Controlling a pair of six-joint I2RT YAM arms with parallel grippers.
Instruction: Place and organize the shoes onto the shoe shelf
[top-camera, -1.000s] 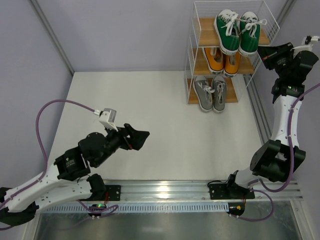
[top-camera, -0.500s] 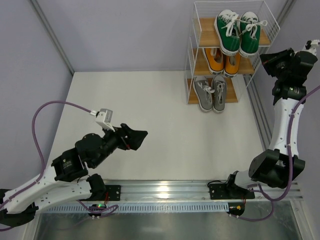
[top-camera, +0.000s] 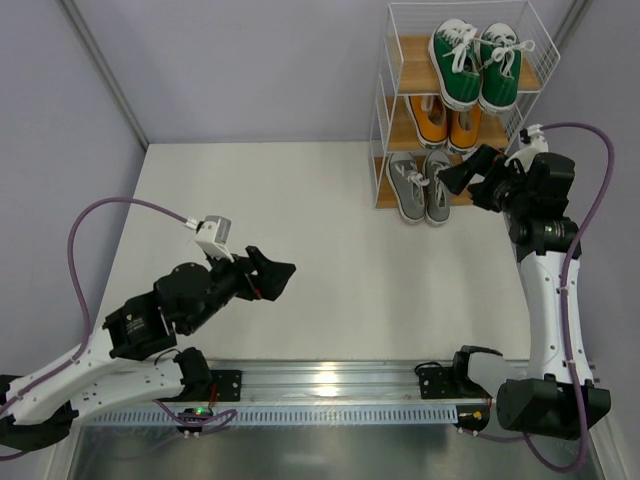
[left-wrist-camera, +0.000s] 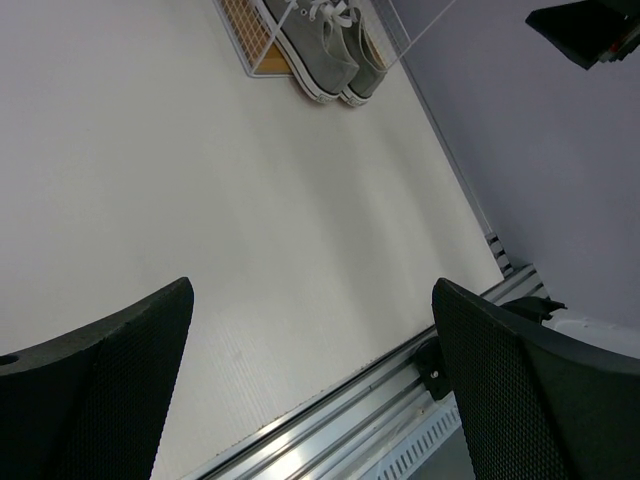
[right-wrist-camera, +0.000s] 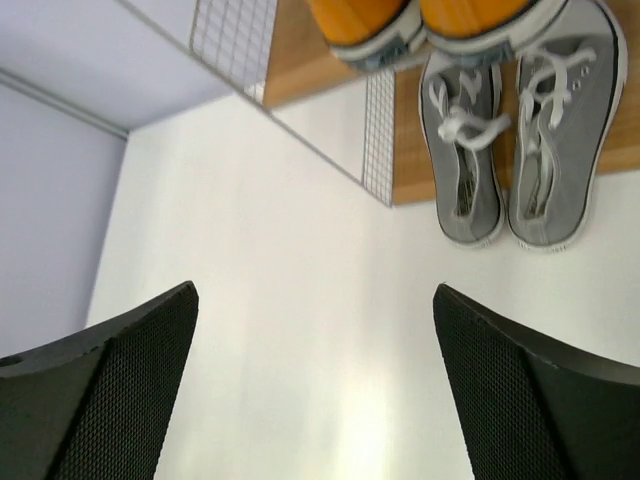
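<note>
The shoe shelf (top-camera: 385, 95) stands at the back right with a pair on each board: green shoes (top-camera: 475, 65) on top, orange shoes (top-camera: 445, 122) in the middle, grey shoes (top-camera: 423, 185) at the bottom. In the right wrist view the grey shoes (right-wrist-camera: 515, 150) and orange heels (right-wrist-camera: 420, 20) lie ahead of my right gripper (right-wrist-camera: 315, 330). It is open and empty, hanging just right of the shelf's lowest board (top-camera: 465, 172). My left gripper (top-camera: 275, 275) hangs open and empty over the near left of the table. The left wrist view catches the grey shoes (left-wrist-camera: 325, 50) far off.
The white table (top-camera: 300, 230) is bounded by grey walls at the left and back. A metal rail (top-camera: 330, 380) runs along the near edge and shows in the left wrist view as the rail (left-wrist-camera: 350, 420). Purple cables loop off both arms.
My right arm has swung down and left from beside the shelf's top to its lowest board, and its gripper has opened. The left arm has hardly moved.
</note>
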